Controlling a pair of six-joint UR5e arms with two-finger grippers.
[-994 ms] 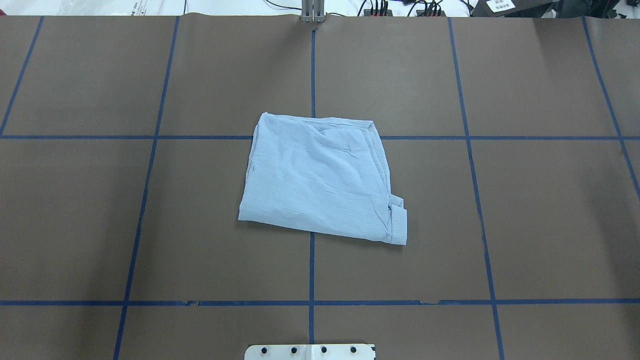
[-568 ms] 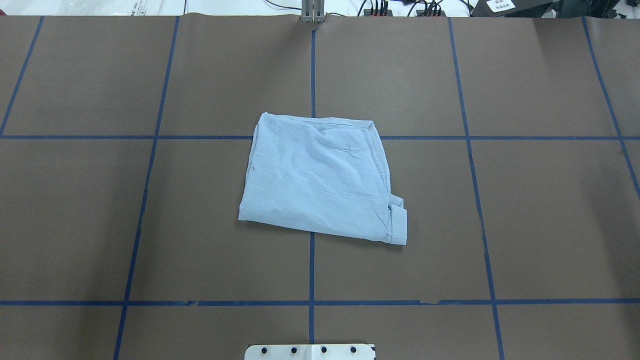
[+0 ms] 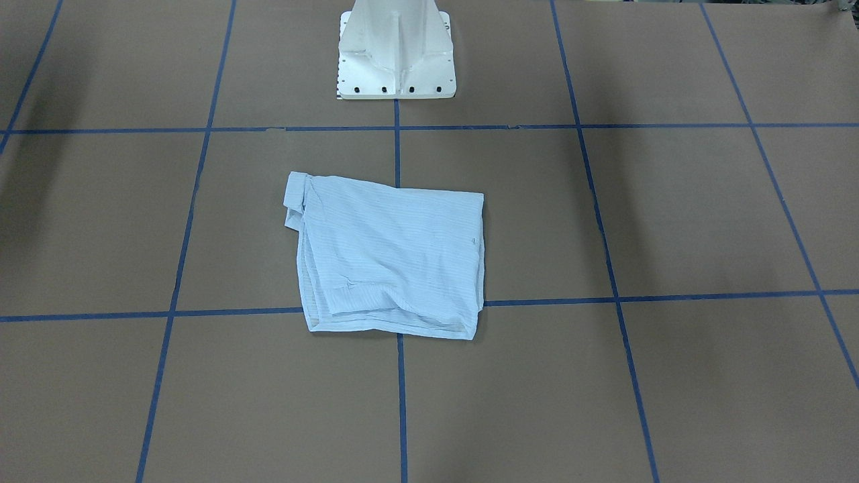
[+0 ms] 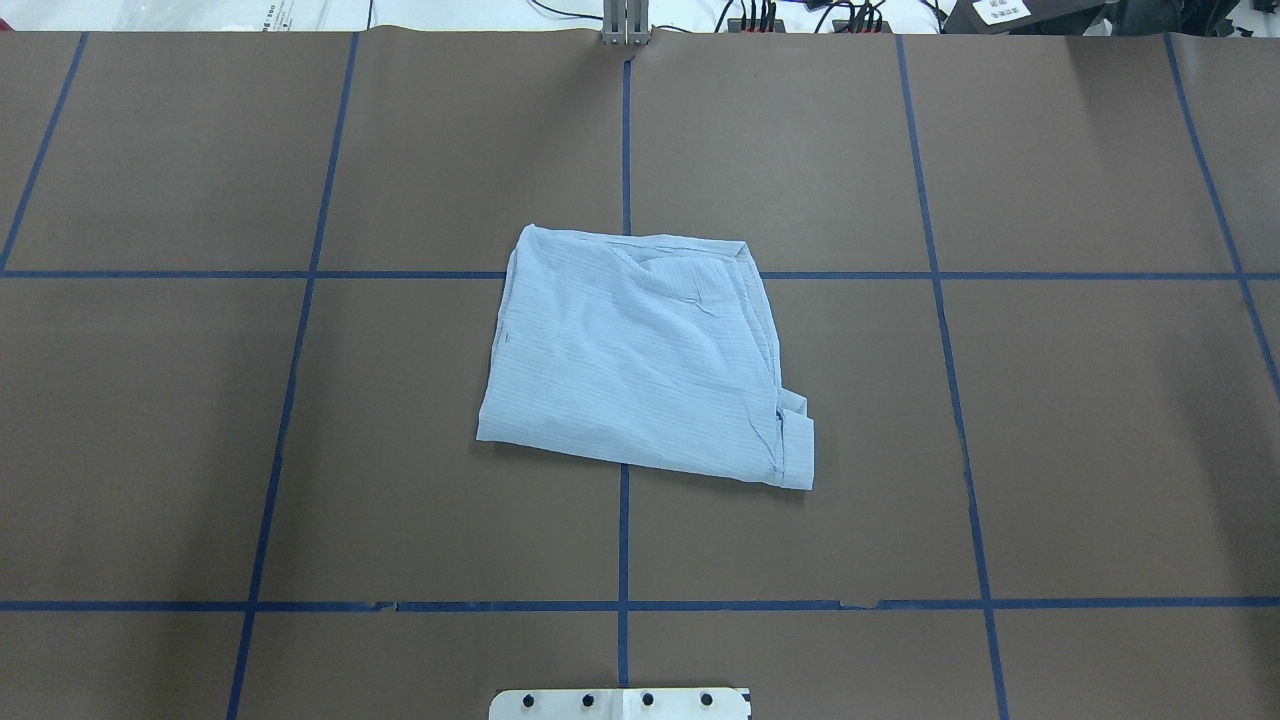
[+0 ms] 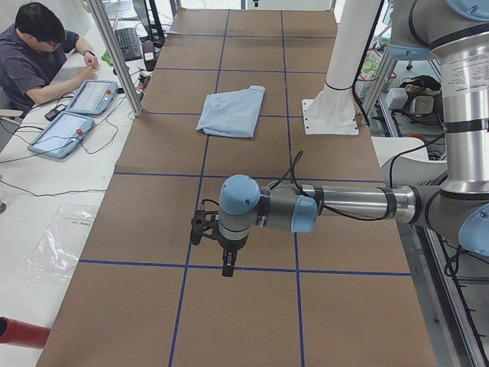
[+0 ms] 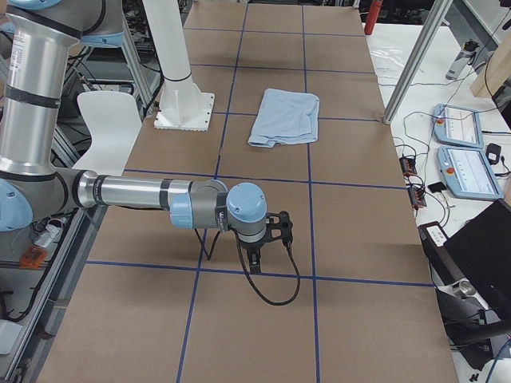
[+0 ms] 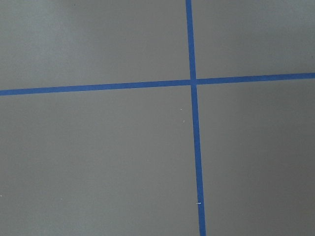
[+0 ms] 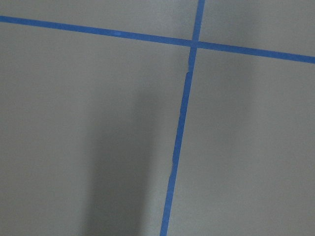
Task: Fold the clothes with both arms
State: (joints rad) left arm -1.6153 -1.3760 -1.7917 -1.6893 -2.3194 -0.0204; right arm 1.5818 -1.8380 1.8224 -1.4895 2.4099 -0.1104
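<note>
The shirt [image 4: 640, 360] is lying folded into a rough, slightly skewed rectangle near the middle of the desk [image 4: 1050, 450], straddling the crossing of two blue tape lines [image 4: 623, 540]. It is sitting flat with a few soft creases, and a banded strip of cloth is poking out at the corner nearest the robot, on its right side. The white pedestal [image 3: 396, 60] is standing a little way back from it, not touching.

Neither arm is anywhere near the cloth. The left arm [image 5: 344, 205] is reaching out low and level over the desk's left end, with its left hand [image 5: 228, 264] pointing straight down above a tape crossing. The right arm [image 6: 136, 193] is doing the same at the opposite end, its right hand [image 6: 254, 259] hanging over the brown surface with a black cable looping beneath it. Both hands are standing wide open.

The shirt is lying well apart from every desk edge. Off the far side, a man [image 5: 38, 57] is sitting beside two tablets [image 5: 76, 115].
</note>
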